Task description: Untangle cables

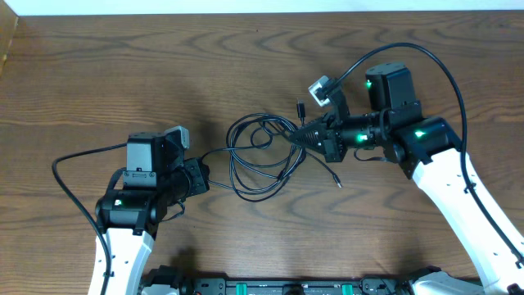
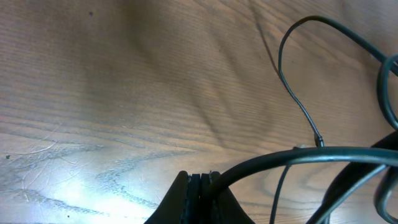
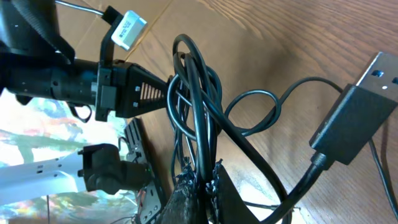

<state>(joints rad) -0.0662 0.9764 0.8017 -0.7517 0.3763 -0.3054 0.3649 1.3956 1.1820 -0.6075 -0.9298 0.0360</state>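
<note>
Cables (image 3: 199, 124) span left pincer (image 1: 205, 174) to right pincer (image 1: 300, 136), open table (image 1: 98, 74) around.

The worktop (image 1: 123, 74) is mid-brown wood with darker, wavy grain lines running left to right. The cables (image 1: 262, 156) are black with a slight sheen, and one USB plug (image 3: 348, 118) is matt black with a silver metal tip. The left arm (image 1: 123, 254) and right arm (image 1: 467, 205) are white on their near segments and black toward the wrists, each dotted with small green lights (image 1: 419, 133).
</note>
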